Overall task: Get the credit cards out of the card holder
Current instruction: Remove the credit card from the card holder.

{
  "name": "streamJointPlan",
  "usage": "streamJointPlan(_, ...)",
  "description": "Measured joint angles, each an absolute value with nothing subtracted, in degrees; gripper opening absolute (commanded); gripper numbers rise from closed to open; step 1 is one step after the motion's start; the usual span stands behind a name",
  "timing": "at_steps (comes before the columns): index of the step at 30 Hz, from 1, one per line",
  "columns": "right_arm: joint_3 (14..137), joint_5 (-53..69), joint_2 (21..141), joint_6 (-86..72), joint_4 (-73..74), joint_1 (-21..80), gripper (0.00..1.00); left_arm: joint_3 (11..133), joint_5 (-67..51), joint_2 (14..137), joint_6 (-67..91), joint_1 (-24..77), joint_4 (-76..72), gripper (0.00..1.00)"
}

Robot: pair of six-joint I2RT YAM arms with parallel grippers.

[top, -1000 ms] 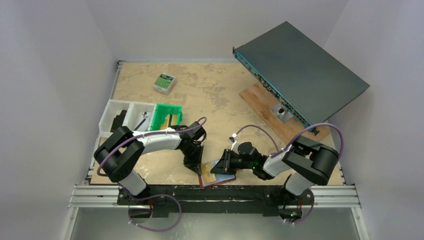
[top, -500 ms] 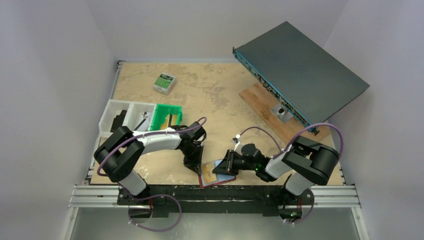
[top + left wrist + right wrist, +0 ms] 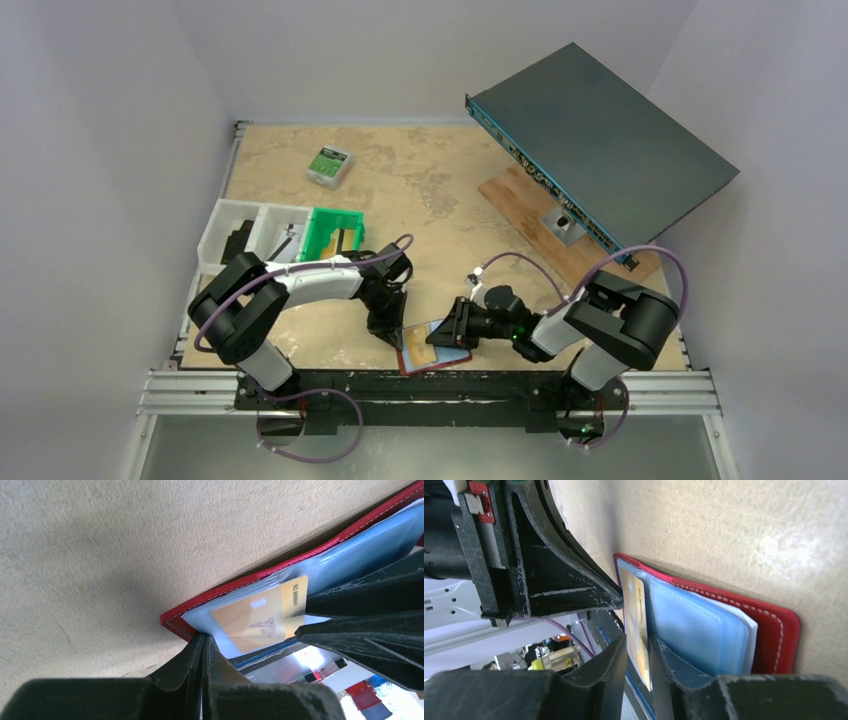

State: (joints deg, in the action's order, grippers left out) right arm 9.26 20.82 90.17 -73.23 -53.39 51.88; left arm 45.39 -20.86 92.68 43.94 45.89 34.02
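At 6 o'clock, the card holder is touched by the closed left end effector; its credit card is straddled by the right end effector, grip unclear.

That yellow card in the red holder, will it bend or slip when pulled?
Probably stiff: the yellow card looks flat and straight between the fingers of the right gripper. Its smooth face may slip. It looks thin, so likely light.

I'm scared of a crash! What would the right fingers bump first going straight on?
Probably the thin yellow card in the red folding card holder; its edge sits between the right fingers. The left arm's black fingers lie just beyond.
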Motion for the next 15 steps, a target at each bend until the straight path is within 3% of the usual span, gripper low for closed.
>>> streamJointPlan(6, 11.7, 23.2, 94.8, -72.4, -55.2, 51.6, 0.25, 45.4, -20.9, 92.7, 43.9, 45.9, 34.1, 0.0)
streamJointPlan(13, 11.3, 25.5, 99.0, -73.1, -59.5, 50.5, 0.02, 45.6, -20.9, 92.9, 43.9, 45.9, 34.2, 0.0)
streamJointPlan(15, 11.0, 25.2, 99.0, -73.4, -59.9, 50.5, 0.0, 45.7, -20.9, 92.9, 43.9, 45.9, 34.4, 0.0)
